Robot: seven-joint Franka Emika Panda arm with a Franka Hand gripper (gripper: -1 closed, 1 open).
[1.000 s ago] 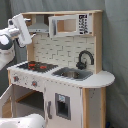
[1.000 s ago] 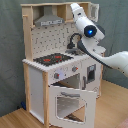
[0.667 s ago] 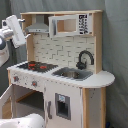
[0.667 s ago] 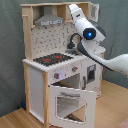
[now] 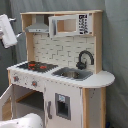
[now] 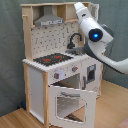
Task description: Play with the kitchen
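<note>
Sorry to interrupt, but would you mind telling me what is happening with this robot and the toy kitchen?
A white robot arm is reaching over a toy kitchen and holds nothing that can be seen. In the second exterior view, the oven door hangs open below the stovetop. The arm sits high by the upper shelf, above the sink and black faucet.

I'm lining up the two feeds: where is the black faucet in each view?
First exterior view: the black faucet stands right of centre, behind the grey sink.
Second exterior view: the black faucet is upper centre, partly behind the robot arm.
Shared landmark: the red-and-black stovetop.
</note>
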